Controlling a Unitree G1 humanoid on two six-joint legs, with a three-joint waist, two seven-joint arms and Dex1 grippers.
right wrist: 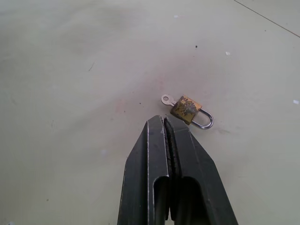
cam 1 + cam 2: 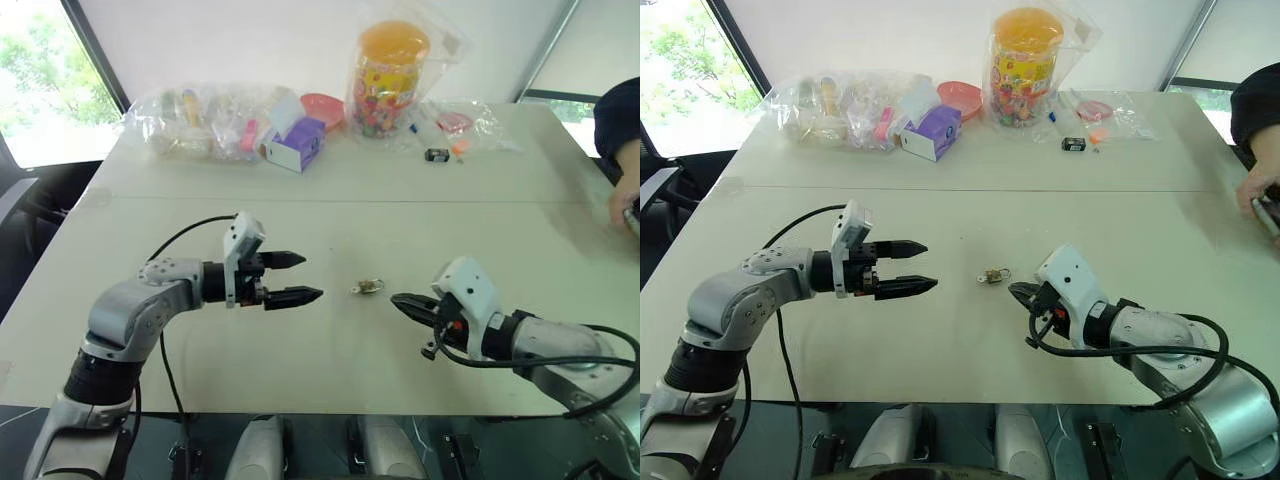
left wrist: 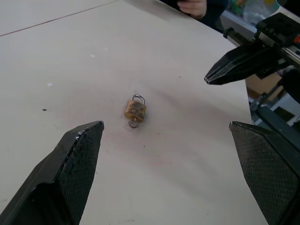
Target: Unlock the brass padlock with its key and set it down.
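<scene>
Left gripper (image 2: 303, 277): its 2 black fingers stand wide apart, holding nothing, pointing across the table toward the right gripper.
Right gripper (image 2: 1018, 292): fingers pressed together, empty, tip aimed at the left gripper.
Brass padlock (image 1: 186, 107): lies flat on the table between the 2 grippers, touching neither, just ahead of the right gripper's tip; silvery shackle seated in the body.
Key (image 1: 167, 99): its small ringed head sticks out of the padlock's end opposite the shackle.
Table (image 2: 330, 345): pale top, bare around both grippers.
Far edge, well beyond the grippers: clear bags of small items (image 2: 215, 120), a purple-and-white box (image 2: 296, 143), an orange-lidded jar (image 2: 389, 78).
Person's hand (image 2: 626, 196): at the table edge beyond the right gripper.
</scene>
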